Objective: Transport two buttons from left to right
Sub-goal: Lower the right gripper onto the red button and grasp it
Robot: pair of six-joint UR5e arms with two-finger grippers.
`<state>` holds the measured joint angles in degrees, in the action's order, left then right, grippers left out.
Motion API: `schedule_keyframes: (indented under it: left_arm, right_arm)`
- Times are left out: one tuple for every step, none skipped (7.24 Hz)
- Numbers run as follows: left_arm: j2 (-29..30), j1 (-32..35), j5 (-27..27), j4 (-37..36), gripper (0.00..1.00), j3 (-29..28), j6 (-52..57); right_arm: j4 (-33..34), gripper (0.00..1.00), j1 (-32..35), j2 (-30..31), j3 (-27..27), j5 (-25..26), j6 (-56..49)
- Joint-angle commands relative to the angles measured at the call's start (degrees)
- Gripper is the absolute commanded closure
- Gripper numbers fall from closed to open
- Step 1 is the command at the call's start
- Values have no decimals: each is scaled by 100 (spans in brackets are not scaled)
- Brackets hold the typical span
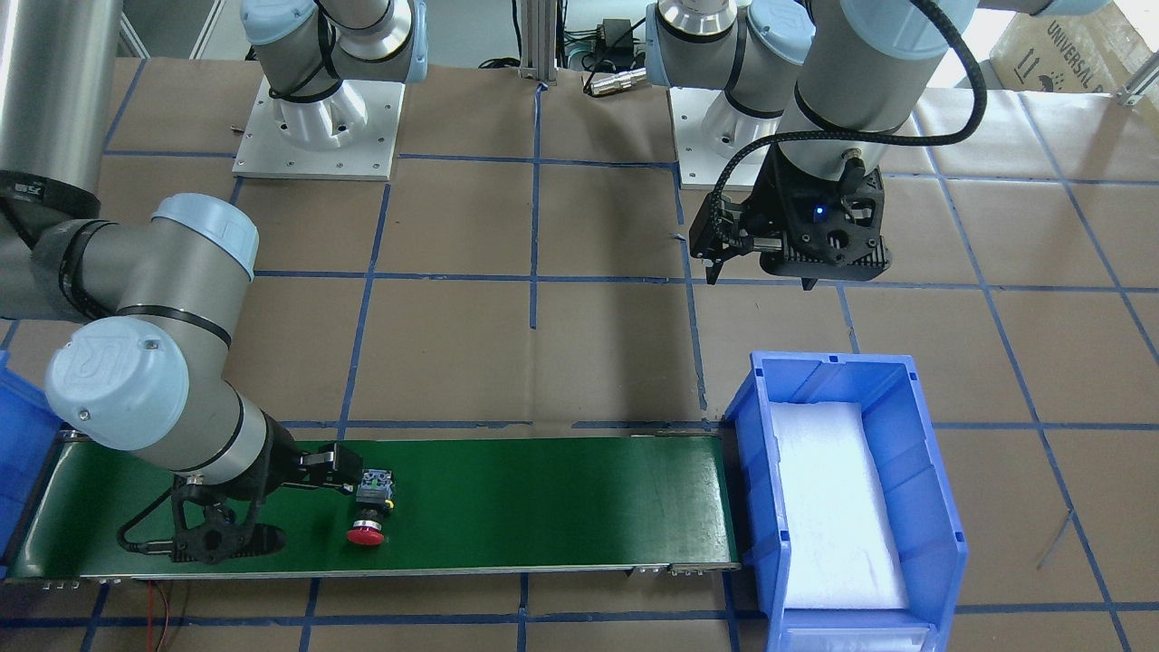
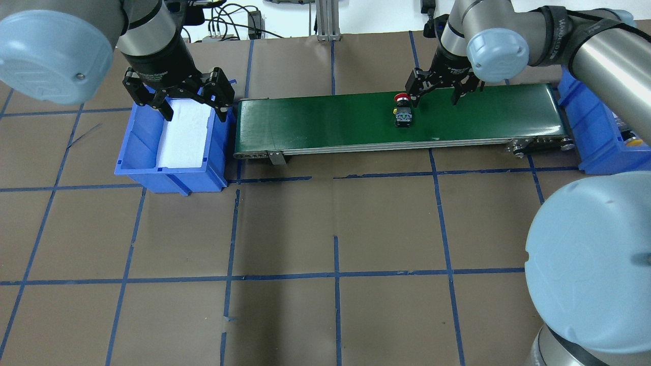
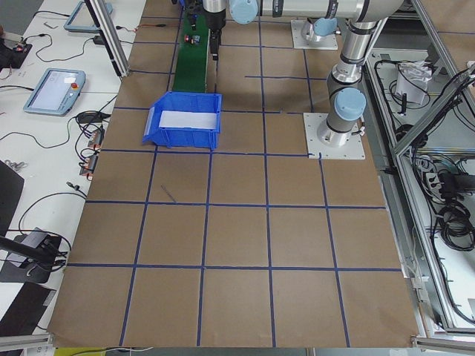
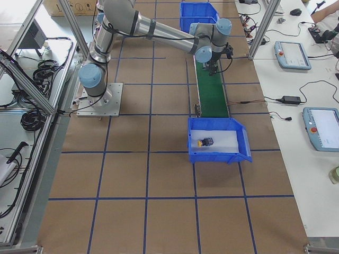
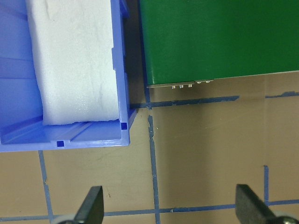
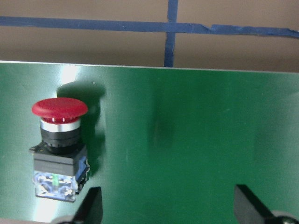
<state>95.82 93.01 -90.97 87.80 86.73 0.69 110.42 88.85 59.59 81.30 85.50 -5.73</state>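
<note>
On the green belt (image 2: pixel 330 119) the red button (image 2: pixel 403 109) is found lying on its side, cap turned toward the belt's far edge. The right hand (image 2: pixel 434 97) is held low over the belt, fingers spread, nothing gripped; one finger is seen just beside the cap. The yellow button (image 4: pixel 205 142) is seen lying on white foam (image 4: pixel 225 140) in the right-end blue bin (image 4: pixel 220 156). The left hand (image 2: pixel 196 112) is held spread and empty above the left-end bin (image 2: pixel 168 178), by the belt's end.

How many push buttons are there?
2. The red button lies on the green belt beside the right gripper. The yellow button sits in the blue bin at the robot's right end. No others show.
</note>
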Motion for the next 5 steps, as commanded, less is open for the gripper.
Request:
schedule_keyframes:
  left_arm:
    - [-19,6,0,9,0,1,10]
    - [-28,6,0,9,0,10,19]
    - [-28,6,0,9,0,10,19]
    - [-19,6,0,9,0,2,19]
    - [-19,6,0,0,0,1,19]
  right_arm:
    - [32,2,44,-8,70,-129,324]
    - [41,2,53,-17,88,-217,370]
    - [41,2,44,-26,88,-209,362]
    - [41,3,53,-43,88,-218,345]
    - [41,3,53,-43,106,-218,379]
